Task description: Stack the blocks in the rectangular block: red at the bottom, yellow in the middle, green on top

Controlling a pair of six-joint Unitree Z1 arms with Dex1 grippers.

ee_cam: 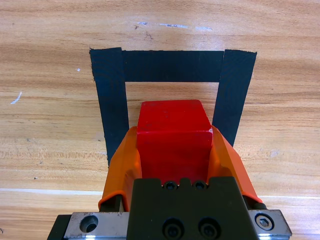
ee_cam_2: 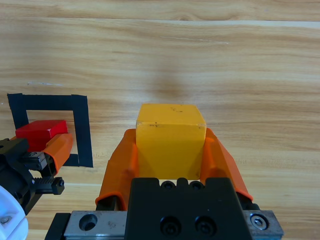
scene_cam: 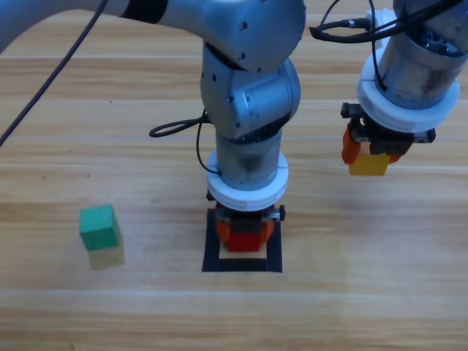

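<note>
So the left gripper (ee_cam: 172, 150) has its two orange jaws clamped on the side faces of the small bright red cube (ee_cam: 172, 132) and holds it inside the flat square outline of black tape (ee_cam: 112, 105), which sits near the middle of the wooden table (scene_cam: 365, 292), a bit toward the front edge. Can't tell if the cube is actually touching the wood yet.

The right gripper (ee_cam_2: 170, 150) is closed around the small yellow cube (ee_cam_2: 170, 135), gripping its two opposite sides, and hangs off to the right of the square, well apart from it.

The small teal-green cube (scene_cam: 99, 227) sits alone toward the table's left edge, untouched.

These cubes look rigid, light and smooth-faced, so they probably won't deform but could slip or twist if pinched off-centre. Best bet for the green one is flat opposite sides, mid-height, square to the jaws, so it lands level on a narrow stack.
</note>
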